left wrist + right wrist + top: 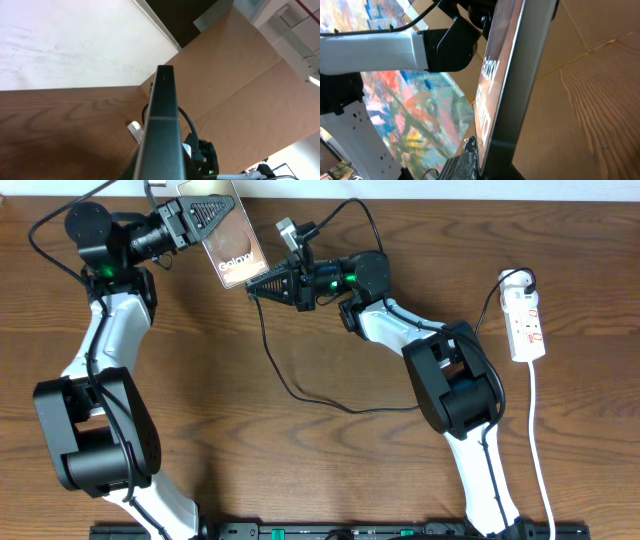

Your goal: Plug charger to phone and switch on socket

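The bronze-brown phone (228,242) with white "Galaxy" lettering is held off the table at the back, tilted, with my left gripper (198,220) shut on its upper end. From the left wrist I see only its dark edge (162,125). My right gripper (256,286) is shut and points left, its tip at the phone's lower edge. The black charger (350,411) trails out from under it and loops across the table toward the socket (528,328). The plug tip itself is hidden. Up close, the phone (505,50) crosses the middle of the right wrist view beside a dark finger (470,150).
The socket is a white strip with red marks at the far right. A white adapter (515,280) is plugged into its top, and its white cord (537,440) runs toward the front edge. Cardboard (240,75) stands at the sides of the table.
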Robot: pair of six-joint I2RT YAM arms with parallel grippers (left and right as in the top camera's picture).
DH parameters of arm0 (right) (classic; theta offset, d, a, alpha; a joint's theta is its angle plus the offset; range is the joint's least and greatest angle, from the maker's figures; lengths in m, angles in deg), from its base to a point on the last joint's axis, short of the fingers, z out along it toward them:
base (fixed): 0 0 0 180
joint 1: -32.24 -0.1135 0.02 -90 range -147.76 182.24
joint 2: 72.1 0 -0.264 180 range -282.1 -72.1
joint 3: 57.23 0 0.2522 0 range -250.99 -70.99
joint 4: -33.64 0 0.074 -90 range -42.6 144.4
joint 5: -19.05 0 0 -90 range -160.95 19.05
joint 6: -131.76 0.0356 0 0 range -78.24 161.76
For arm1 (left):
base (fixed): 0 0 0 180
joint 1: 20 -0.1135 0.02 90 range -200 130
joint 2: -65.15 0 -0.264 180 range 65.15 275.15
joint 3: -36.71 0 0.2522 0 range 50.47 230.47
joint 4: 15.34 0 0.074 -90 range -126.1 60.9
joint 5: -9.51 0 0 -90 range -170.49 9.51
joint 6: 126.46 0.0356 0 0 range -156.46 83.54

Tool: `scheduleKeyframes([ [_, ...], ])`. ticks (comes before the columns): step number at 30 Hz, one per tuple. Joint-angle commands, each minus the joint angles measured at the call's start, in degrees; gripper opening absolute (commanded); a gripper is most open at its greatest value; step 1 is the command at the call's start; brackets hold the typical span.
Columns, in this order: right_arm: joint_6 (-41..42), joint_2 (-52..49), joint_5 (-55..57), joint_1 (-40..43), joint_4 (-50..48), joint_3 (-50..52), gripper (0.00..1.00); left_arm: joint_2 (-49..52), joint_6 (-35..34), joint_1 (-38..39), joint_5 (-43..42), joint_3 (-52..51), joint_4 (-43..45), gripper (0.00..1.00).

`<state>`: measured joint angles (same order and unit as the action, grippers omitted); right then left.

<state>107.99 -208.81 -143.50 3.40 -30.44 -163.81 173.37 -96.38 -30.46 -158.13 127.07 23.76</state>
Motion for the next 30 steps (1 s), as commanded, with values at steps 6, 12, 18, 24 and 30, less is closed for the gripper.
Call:
scheduleKeyframes([
  [6,1.44,0.72,9.4,0.17,-0.63,-1.05,0.01,-0.85,2.27,0.85,-8.15,0.5,-0.02,0.07],
  [12,2.34,0.72,7.5,1.05,-0.61,-1.05,0.01,-0.85,2.27,0.85,-8.74,0.5,-0.02,0.07],
  [18,2.29,0.72,7.5,0.92,-0.7,-1.05,0.01,-0.85,2.32,0.85,-10.67,0.5,-0.02,0.08],
  [24,2.29,0.72,7.48,0.98,-0.7,-1.05,0.01,-0.85,2.29,0.85,-10.86,0.5,-0.02,0.08],
  [30,2.05,0.72,7.02,0.68,-0.66,-1.05,0.01,-0.85,2.27,0.83,-10.8,0.5,-0.02,0.08],
])
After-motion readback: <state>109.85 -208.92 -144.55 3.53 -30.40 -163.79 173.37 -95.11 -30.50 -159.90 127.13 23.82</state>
